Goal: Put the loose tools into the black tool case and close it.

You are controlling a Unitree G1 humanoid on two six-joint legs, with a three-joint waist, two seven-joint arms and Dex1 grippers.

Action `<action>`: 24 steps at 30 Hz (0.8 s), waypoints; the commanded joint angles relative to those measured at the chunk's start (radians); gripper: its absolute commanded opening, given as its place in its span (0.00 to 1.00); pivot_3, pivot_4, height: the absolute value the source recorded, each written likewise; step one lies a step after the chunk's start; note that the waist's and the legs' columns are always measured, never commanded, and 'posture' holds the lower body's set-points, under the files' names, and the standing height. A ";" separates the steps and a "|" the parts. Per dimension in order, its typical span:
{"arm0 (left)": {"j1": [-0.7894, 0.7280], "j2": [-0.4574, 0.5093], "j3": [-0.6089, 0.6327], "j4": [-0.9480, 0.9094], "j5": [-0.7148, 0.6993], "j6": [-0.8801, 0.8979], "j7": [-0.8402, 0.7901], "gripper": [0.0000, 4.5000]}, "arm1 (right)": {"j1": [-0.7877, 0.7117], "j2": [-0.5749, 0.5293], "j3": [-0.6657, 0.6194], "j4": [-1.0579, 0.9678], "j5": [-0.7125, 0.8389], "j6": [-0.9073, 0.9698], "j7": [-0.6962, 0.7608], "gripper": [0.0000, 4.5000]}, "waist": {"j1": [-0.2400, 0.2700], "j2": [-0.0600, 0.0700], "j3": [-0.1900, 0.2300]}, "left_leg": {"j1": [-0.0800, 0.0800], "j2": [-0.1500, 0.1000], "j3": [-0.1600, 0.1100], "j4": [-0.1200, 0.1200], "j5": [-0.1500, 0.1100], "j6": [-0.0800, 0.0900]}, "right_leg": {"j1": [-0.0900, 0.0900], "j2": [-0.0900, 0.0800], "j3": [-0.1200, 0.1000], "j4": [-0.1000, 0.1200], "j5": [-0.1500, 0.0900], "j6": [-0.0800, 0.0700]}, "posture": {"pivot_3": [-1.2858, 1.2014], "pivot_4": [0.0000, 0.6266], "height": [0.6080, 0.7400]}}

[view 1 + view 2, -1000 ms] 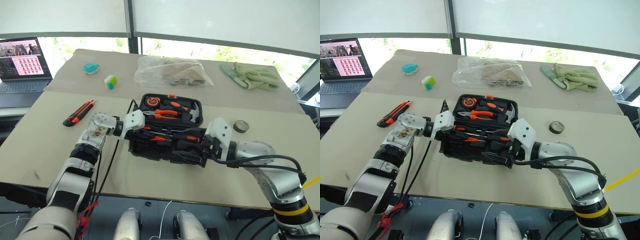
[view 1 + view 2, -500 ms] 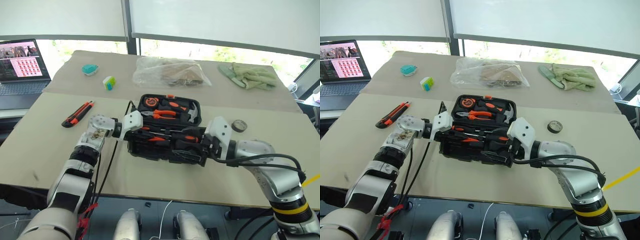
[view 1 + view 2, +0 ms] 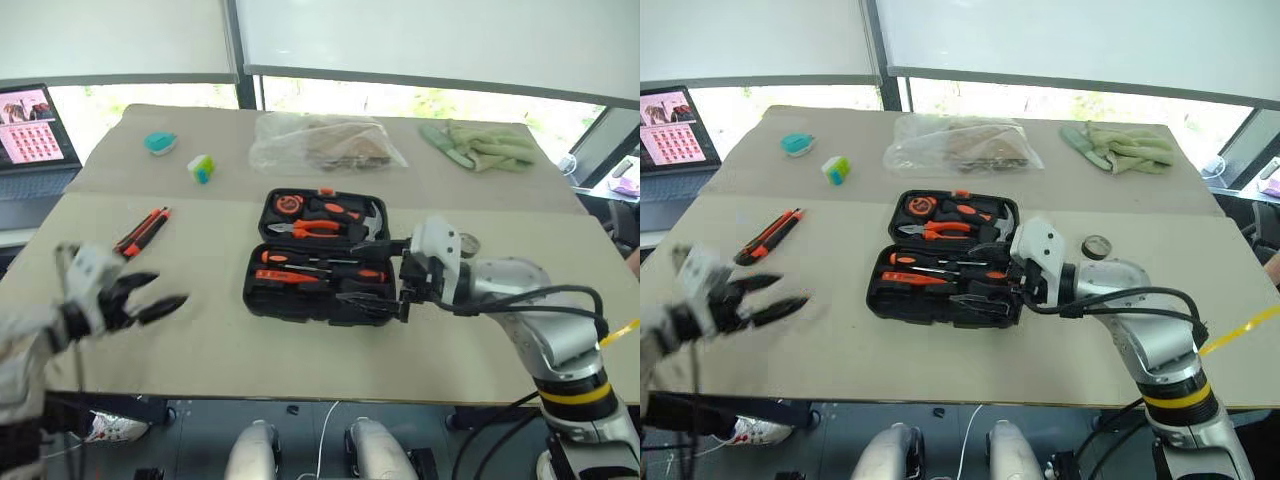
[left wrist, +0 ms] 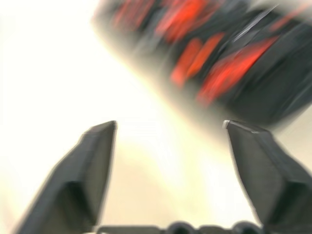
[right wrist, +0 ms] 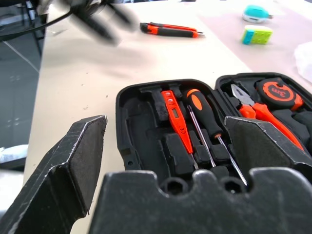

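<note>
Left gripper (image 3: 150, 297) has left the black tool case (image 3: 320, 262): a second ago it sat at the case's left end with its jaws together; it now hangs over the near-left part of the table (image 3: 230, 345), well apart from the case, jaws spread wide and empty, pointing back toward the case. It is blurred in both head views, so I judge it to be mid-swing. Right gripper (image 3: 375, 298) is where it was, at the case's near-right corner, jaws apart with nothing between them; whether a finger touches the case wall I cannot tell. The case lies open and flat in the middle of the table, hinge line and long axis running left-right, parallel to the near edge, lid half toward the far edge and tray half toward the near edge. Two screwdrivers (image 5: 202, 122) lie in the tray slots, shafts along that same axis. The utility knife (image 3: 142, 229) is loose near the left edge, long axis slanted from near-left to far-right, just beyond the left gripper. The tape roll (image 3: 1096, 246) sits loose near the case's right end. Reading: the left arm is freed to fetch, the knife being the likely next pick; closing the lid is still some way off.
</note>
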 commanded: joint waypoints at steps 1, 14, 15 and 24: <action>-0.021 0.043 0.104 0.020 -0.029 -0.029 0.050 0.98 | -0.057 0.008 -0.001 0.026 0.014 -0.039 0.040 1.00 | 0.021 0.000 0.000 | 0.000 0.000 0.000 0.000 0.000 0.000 | -0.001 -0.001 -0.002 0.000 0.000 -0.001 | 0.52 0.24 1.00; -0.845 0.190 -0.480 0.834 0.267 -0.175 -0.026 0.98 | -0.034 -0.003 -0.023 -0.024 0.020 -0.007 -0.005 1.00 | 0.043 0.000 -0.001 | -0.004 0.000 0.000 -0.001 0.002 -0.001 | 0.000 -0.002 -0.011 -0.001 -0.001 -0.003 | 0.52 0.24 1.00; -0.905 0.175 -0.514 0.913 0.297 -0.196 -0.020 0.98 | -0.028 -0.006 -0.031 -0.035 0.024 0.001 -0.016 1.00 | 0.040 0.000 -0.001 | -0.005 0.000 0.001 -0.001 0.002 -0.001 | -0.001 -0.002 -0.010 0.000 -0.001 -0.003 | 0.52 0.24 1.00; -1.152 0.059 -0.625 1.316 0.436 -0.292 0.111 0.98 | 0.045 -0.032 -0.067 -0.132 0.033 0.043 -0.093 1.00 | 0.030 -0.001 -0.001 | -0.008 0.000 0.000 -0.001 0.002 -0.001 | -0.003 -0.002 -0.010 -0.001 -0.001 -0.002 | 0.52 0.24 1.00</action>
